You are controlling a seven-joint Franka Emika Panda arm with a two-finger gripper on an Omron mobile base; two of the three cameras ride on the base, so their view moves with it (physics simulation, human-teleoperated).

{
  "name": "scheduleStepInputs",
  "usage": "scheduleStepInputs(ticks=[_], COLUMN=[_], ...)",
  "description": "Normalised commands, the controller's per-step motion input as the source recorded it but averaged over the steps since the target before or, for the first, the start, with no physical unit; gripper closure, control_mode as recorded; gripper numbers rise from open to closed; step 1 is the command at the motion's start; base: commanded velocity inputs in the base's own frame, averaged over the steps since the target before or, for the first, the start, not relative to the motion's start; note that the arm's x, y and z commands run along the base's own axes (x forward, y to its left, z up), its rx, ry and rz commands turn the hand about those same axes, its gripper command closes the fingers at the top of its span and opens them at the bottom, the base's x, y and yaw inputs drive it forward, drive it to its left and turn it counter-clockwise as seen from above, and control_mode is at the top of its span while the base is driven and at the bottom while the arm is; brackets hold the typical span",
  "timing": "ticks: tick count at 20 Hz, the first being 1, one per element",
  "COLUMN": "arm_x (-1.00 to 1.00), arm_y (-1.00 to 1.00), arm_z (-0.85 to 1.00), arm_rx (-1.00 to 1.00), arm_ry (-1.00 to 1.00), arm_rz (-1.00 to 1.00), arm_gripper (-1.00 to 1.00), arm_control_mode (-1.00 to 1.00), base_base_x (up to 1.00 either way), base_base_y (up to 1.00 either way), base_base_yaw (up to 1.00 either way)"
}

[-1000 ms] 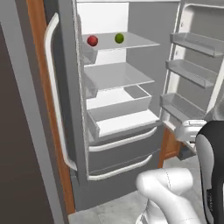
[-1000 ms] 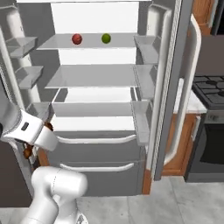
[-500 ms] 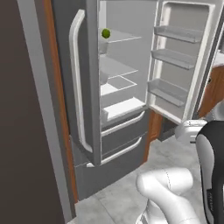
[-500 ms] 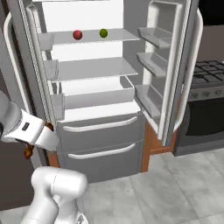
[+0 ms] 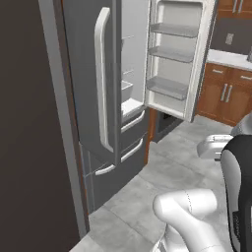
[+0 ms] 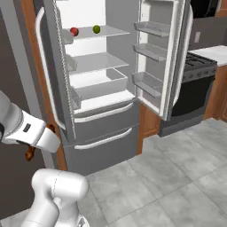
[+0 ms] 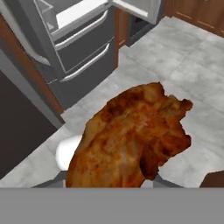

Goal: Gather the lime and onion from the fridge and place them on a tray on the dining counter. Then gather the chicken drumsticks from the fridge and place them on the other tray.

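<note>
A: Fridge (image 6: 102,115)?
B: Both doors open. Onion (image 6: 74,31) and lime (image 6: 96,29) sit side by side on the fridge's top shelf, onion left of lime, apart, not touching. Two lower drawers shut.
A: Drumstick?
B: One chicken drumstick (image 7: 131,138) big in the hand view, brown and glossy, right in front of the camera, over grey floor tiles (image 7: 183,74) below and in front of the fridge. In the right base view a brown bit (image 6: 30,153) pokes out beside the white wrist, left of the fridge.
A: Fingers?
B: Tips hidden behind the meat; they look closed on the drumstick, wide gap.
A: Anything else?
B: Stove (image 6: 195,84) right of the fridge, wood cabinets (image 5: 229,93) past the right door.
</note>
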Motion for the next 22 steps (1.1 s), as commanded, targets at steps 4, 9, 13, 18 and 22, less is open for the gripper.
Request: scheduleStepInputs(ticks=[4,9,13,18,22], arm_x=[0.00,0.00,0.00,0.00,0.00], arm_y=[0.00,0.00,0.00,0.00,0.00], arm_z=[0.00,0.00,0.00,0.00,0.00], arm_rx=[0.00,0.00,0.00,0.00,0.00], arm_ry=[0.00,0.00,0.00,0.00,0.00], arm_rz=[0.00,0.00,0.00,0.00,0.00], arm_gripper=[1.00,1.00,1.00,1.00,1.00], arm_control_mode=[1.00,1.00,1.00,1.00,1.00], base_base_x=[-0.76,-0.84,-0.97,-1.00,-1.00], base_base_y=[0.62,0.62,0.59,0.48,0.26], base_base_yaw=[-0.45,-0.45,-0.43,-0.40,-0.34])
